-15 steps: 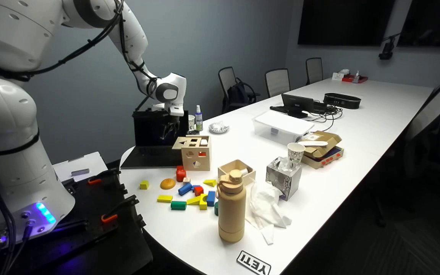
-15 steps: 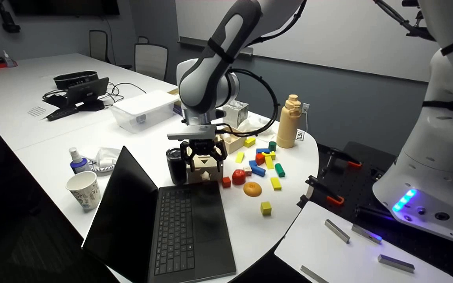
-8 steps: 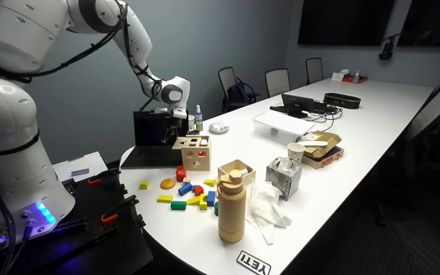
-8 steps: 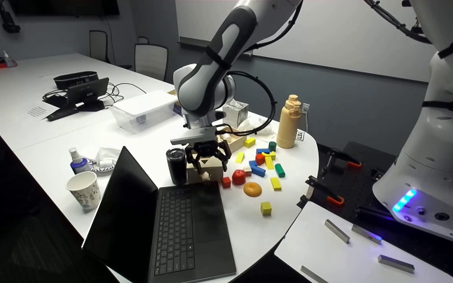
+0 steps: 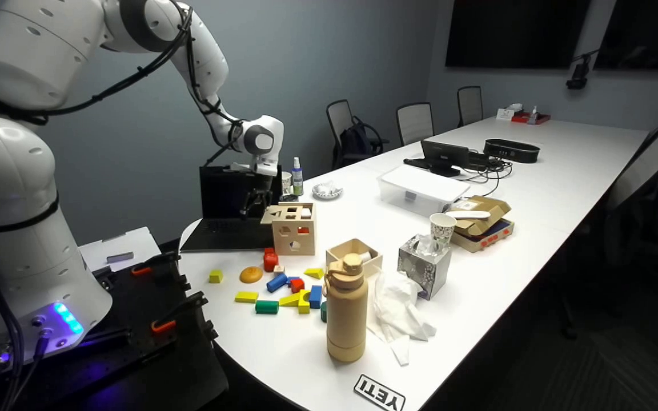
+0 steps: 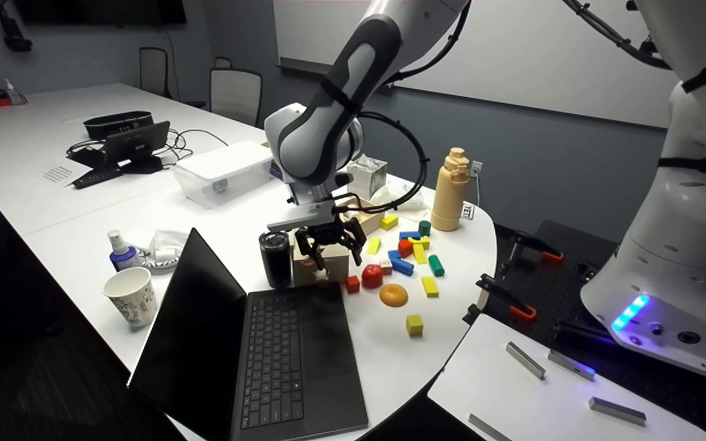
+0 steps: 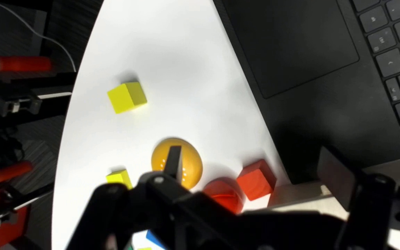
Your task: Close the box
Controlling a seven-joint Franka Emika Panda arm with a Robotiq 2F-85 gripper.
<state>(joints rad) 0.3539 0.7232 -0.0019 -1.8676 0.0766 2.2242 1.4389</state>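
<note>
The black flat hinged case is an open laptop, its keyboard base (image 6: pixel 322 367) on the table and its screen (image 5: pixel 229 194) raised. It also shows in the wrist view (image 7: pixel 311 80). A light wooden cube box (image 5: pixel 295 237) with shape cut-outs stands against the laptop's corner. Its top panel (image 5: pixel 271 214) sticks out past the side facing the laptop. My gripper (image 6: pixel 339 260) is open and empty, its fingers beside and over the wooden box (image 6: pixel 336 269). In the wrist view, my gripper (image 7: pixel 255 170) has one finger across the box's edge; contact cannot be told.
A black tumbler (image 6: pixel 276 260) stands close beside the wooden box. A red cube (image 6: pixel 352 284), a red rounded block (image 6: pixel 372 275), an orange dome (image 6: pixel 393 295) and several coloured blocks lie nearby. A wooden tray (image 5: pixel 372 265), tan bottle (image 5: pixel 346 308) and paper cup (image 6: pixel 131 300) stand around.
My gripper has tilted, moving slightly towards the blocks. The wooden box and its overhanging top panel have shifted slightly. The laptop has not moved.
</note>
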